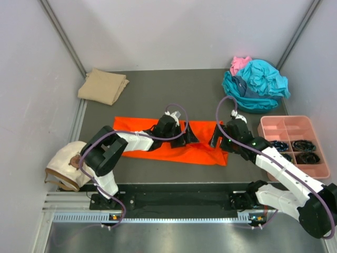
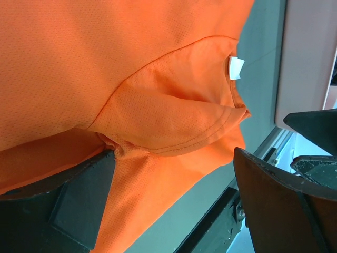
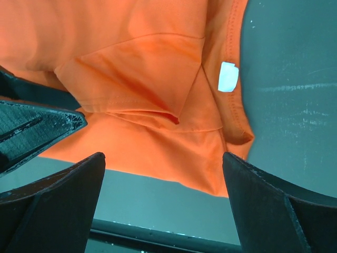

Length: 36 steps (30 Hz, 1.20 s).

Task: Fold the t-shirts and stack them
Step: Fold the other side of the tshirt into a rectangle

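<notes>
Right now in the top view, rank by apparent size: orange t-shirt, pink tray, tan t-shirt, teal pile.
1. orange t-shirt
2. teal pile and pink tray, too alike to rank
3. tan t-shirt

A robot lab cell: bare grey walls [image 1: 174, 31], dark table [image 1: 174, 89], metal mounting rail [image 1: 158, 216].

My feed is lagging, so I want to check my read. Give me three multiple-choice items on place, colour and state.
1. Where does the tan shirt lie? A far left corner; B far right corner; C near edge.
2. What colour is the shirt under both arms? A teal; B orange; C pink.
3. How do both arms' jaws stand? A shut on cloth; B out of view; C open.
Key: A, it lies folded at the overhead view's upper left; B, bright orange in every view; C, both wrist views show wide gaps.
</notes>
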Each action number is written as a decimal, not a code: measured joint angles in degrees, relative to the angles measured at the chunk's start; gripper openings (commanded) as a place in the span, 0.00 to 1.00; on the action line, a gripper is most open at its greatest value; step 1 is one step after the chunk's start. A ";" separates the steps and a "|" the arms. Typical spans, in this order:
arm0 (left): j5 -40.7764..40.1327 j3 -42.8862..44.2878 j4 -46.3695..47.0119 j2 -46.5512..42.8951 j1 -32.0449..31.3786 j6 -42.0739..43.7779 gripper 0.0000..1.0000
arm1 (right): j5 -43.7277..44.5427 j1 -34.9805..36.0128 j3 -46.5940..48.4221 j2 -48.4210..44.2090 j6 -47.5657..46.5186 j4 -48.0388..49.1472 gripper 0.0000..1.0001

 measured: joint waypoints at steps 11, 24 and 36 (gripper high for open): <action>1.22 0.48 2.62 1.49 0.00 -0.39 0.99 | 0.02 0.00 -0.02 -0.81 0.42 -0.98 0.93; 1.03 2.75 -0.50 1.49 -0.07 0.52 0.99 | -0.02 0.00 -0.79 -0.87 0.87 -0.96 0.93; -0.61 4.44 -2.32 1.53 -0.11 2.08 0.99 | -0.20 0.00 -0.79 -0.83 0.87 -0.87 0.93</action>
